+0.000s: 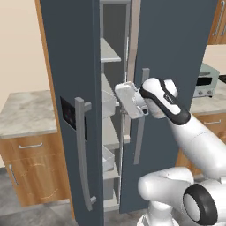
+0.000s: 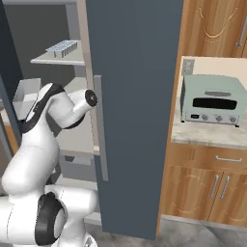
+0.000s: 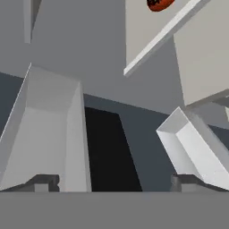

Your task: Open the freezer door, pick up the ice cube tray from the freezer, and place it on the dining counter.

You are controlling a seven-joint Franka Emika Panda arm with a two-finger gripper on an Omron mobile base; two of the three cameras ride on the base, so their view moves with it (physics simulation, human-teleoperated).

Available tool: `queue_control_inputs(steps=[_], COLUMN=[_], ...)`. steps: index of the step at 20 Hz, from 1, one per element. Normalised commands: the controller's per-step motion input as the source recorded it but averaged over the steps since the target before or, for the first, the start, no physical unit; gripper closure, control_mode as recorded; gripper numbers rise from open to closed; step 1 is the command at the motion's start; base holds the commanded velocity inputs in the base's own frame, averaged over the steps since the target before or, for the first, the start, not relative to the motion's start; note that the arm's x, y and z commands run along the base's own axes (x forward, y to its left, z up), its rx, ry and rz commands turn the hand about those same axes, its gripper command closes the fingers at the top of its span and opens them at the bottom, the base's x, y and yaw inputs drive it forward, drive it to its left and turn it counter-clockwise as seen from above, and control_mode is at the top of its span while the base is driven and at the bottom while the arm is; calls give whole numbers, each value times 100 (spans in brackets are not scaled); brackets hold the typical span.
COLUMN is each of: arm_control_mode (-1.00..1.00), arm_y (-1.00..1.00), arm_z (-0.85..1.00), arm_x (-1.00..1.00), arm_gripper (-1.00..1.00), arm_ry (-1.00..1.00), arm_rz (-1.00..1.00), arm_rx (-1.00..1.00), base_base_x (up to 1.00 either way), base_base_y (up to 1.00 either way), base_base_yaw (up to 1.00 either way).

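Two spread claw (image 3: 114, 182) tips inside the freezer (image 1: 110, 53).

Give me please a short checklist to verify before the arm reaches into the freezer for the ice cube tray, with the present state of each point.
1. Freezer door open: ok, it stands ajar and the shelves show behind it.
2. Gripper open: ok, its fingertips stand wide apart with nothing between them.
3. Ice cube tray located: ok, it lies on an upper shelf in the right base view.
4. Gripper aimed at the tray: not ok, the hand view faces the white door bins.
5. Door gap wide enough for the arm: cannot tell.
6. Red-and-black item clear of the tray: cannot tell.
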Motion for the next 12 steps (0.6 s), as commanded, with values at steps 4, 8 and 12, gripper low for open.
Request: queue_control_inputs(steps=[4,8,12], arm_control_mode=[-100,-100,-100], arm_y=[100,100,100], arm_z=[0,-1,-30], arm_x=[42,-11,-38], arm_gripper=[-100,-100,-100], arm_ry=[24,9,0], arm_rz=[7,12,16], arm_rx=[0,-2,-11], base_base_x=[0,0,0], base_base_y=[0,0,0], base_base_yaw=[0,0,0])
